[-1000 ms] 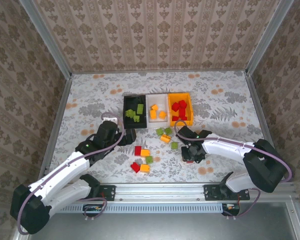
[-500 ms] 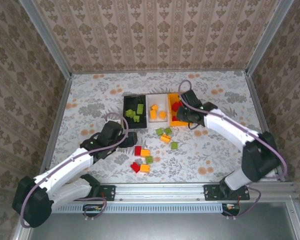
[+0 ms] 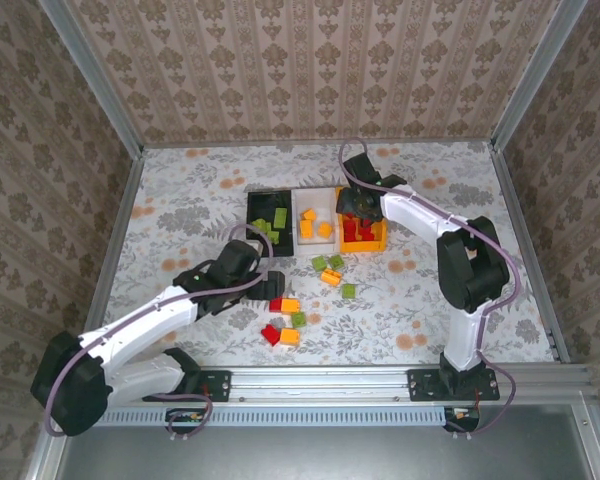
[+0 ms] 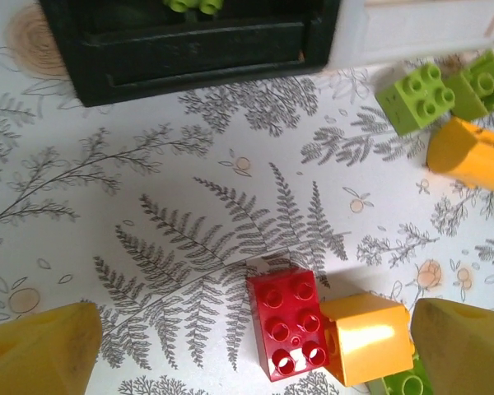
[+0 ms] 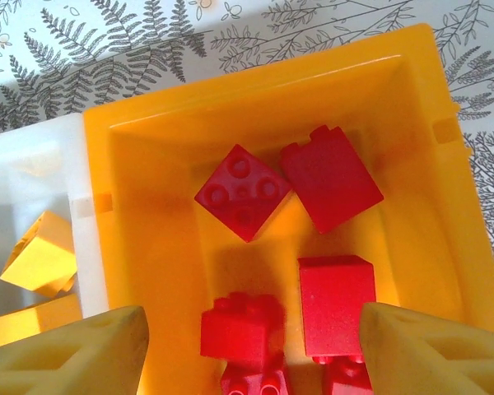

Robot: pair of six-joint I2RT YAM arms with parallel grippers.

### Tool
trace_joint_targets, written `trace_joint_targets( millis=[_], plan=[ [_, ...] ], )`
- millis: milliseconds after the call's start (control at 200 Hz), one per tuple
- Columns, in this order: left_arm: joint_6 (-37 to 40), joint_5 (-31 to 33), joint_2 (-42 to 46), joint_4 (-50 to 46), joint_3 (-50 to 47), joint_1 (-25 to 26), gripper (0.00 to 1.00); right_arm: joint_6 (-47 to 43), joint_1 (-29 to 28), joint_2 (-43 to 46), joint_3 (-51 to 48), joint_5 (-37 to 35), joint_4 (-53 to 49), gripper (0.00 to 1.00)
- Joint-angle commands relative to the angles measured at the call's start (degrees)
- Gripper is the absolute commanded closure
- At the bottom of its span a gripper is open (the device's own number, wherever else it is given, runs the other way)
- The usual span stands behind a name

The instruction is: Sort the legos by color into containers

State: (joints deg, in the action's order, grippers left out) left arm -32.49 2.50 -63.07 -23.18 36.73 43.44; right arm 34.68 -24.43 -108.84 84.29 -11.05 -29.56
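Note:
Three containers stand side by side: a black bin (image 3: pixel 251 232) with green legos, a white bin (image 3: pixel 315 193) with orange ones and an orange-yellow bin (image 3: pixel 382 236) with red ones. My right gripper (image 3: pixel 358 211) hangs open over the orange-yellow bin (image 5: pixel 148 206). Under it lie several red legos, and one of them (image 5: pixel 245 329) is blurred between the wide-apart fingers. My left gripper (image 3: pixel 264 284) is open low over the table. In the left wrist view, a red lego (image 4: pixel 288 325) lies between its fingers (image 4: pixel 41 350), touching an orange lego (image 4: pixel 365 337).
Loose legos lie in two clusters: green (image 3: pixel 320 262) and orange (image 3: pixel 330 277) ones just in front of the bins, and red (image 3: pixel 270 334), orange (image 3: pixel 289 337) and green (image 3: pixel 298 319) ones nearer the front rail. The patterned walls close in the table's back and sides.
My right arm swung from the table's front right up over the orange-yellow bin and its jaws opened. My left gripper moved right, toward the near cluster.

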Motion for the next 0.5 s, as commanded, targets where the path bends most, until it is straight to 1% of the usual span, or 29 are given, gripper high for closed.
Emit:
trace_joint_targets(
  millis=[0,130,215,305,400,495],
  plan=[
    [3.1,-1.4,-4.4,-1.9,2.9,2.5,0.05,0.5,-0.6,6.6,-4.6,1.0,1.7,0.31],
    [3.5,-0.8,-11.1,-1.4,5.2,6.9,0.07,1.4,-0.7,11.0,-10.7,2.0,4.2,0.31],
    [3.6,0.3,-14.7,-1.7,7.3,10.4,0.13,1.7,-0.7,13.5,-14.0,2.1,5.4,0.31],
    [3.2,2.2,-17.8,-3.5,10.0,13.5,0.16,1.8,-0.6,15.7,-16.2,2.3,6.0,0.31],
    [2.5,2.5,-19.6,-4.1,11.1,15.2,0.18,1.9,-0.5,17.7,-17.6,2.4,6.7,0.30],
    [1.7,0.3,-21.2,-3.0,11.0,15.8,0.21,1.8,0.0,18.9,-18.3,2.3,6.9,0.30]
  ],
)
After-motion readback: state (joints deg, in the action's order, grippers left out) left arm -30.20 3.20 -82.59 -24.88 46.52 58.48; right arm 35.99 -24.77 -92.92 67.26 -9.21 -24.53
